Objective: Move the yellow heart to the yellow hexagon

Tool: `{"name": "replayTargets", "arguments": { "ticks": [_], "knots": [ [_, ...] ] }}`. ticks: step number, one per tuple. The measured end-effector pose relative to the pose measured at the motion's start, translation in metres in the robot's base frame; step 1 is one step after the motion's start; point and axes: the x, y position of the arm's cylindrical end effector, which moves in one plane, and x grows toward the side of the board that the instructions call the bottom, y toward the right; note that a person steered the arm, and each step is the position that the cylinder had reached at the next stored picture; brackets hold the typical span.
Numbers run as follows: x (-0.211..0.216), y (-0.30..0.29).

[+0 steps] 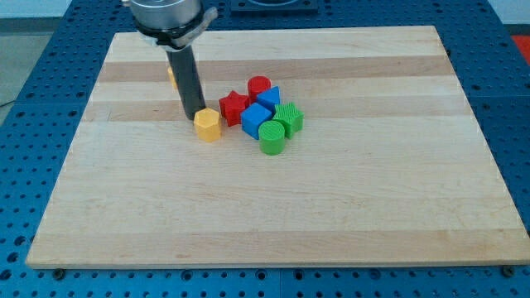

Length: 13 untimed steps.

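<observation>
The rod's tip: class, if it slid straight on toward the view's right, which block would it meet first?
My tip sits beside the yellow hexagon, so probably that block first; the red star lies beyond. Depth is uncertain.

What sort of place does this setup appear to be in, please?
Probably a robotics lab bench: a wooden board on a blue perforated table, small coloured blocks like the yellow hexagon, my tip beside it.

Straight dark rod (pixel 190 83) under silver-grey round mount (pixel 168 15)
</observation>
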Motion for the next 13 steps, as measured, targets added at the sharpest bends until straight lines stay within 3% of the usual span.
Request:
{"name": "replayTargets", "arguments": {
  "ticks": [2,3,4,5,6,8,10,11,13],
  "knots": [
    [0.011,-0.114],
    [-0.026,-0.143],
    [-0.096,-0.145],
    [-0.151,-0.101],
    [-0.144,-0.051],
    [-0.034,-0.064],
    [-0.080,-0.039],
    [-0.064,-0.026],
    [0.034,-0.099]
  ]
}}
